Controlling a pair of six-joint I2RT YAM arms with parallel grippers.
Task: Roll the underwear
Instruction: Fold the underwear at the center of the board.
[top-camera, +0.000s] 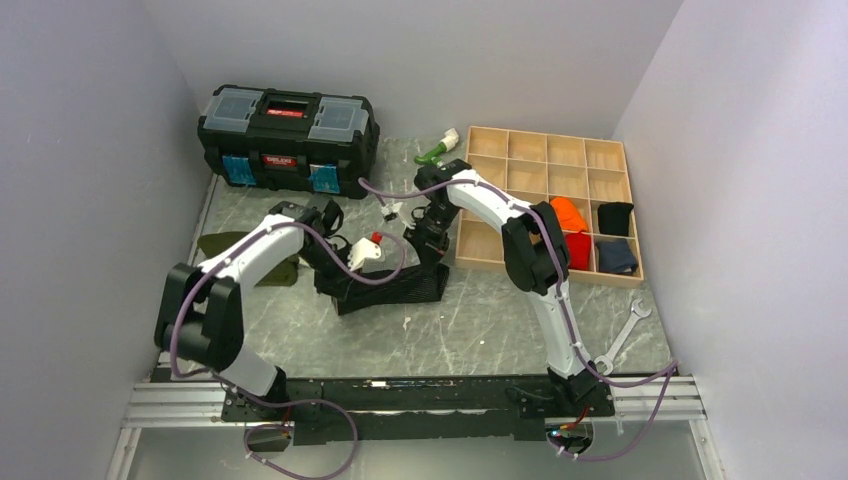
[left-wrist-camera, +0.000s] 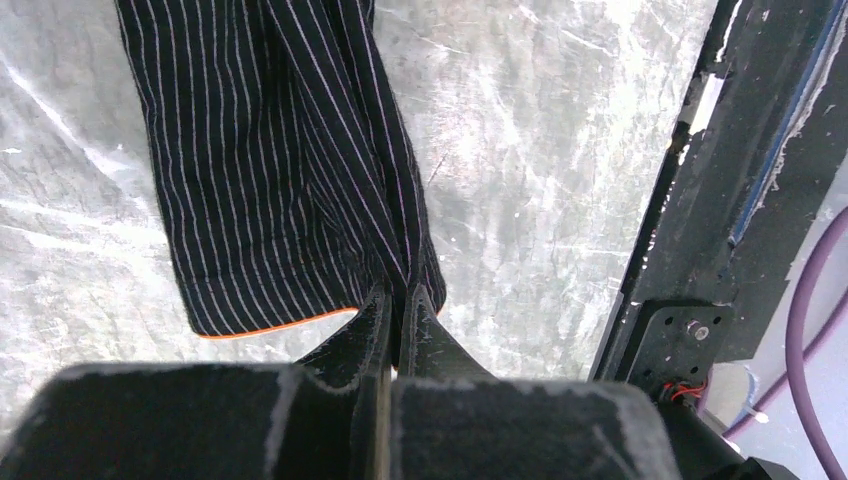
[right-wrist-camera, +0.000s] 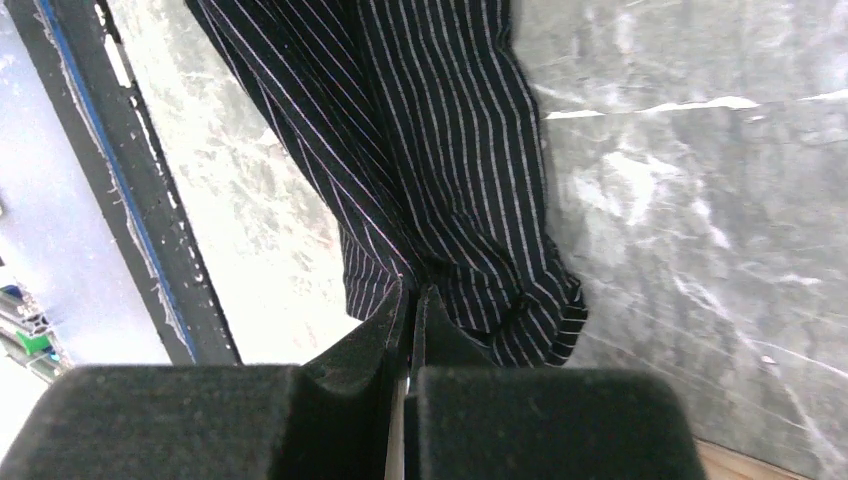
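Broadly, the grey marbled bench filled the scene, with the black toolbox at its far left corner and the wooden compartment tray at the far right. Near the middle of the bench, in front of the tray's left end, the underwear stretched as a dark striped band between the two arms; whether its lower edge touched the bench could not be told. An olive green garment lay left of it, partly under the left arm. The left gripper had its jaws pressed together on a pinch of the striped fabric beside an orange-trimmed edge. The right gripper likewise had its jaws clamped on a fold of the fabric. A silver wrench lay near the right arm's base.
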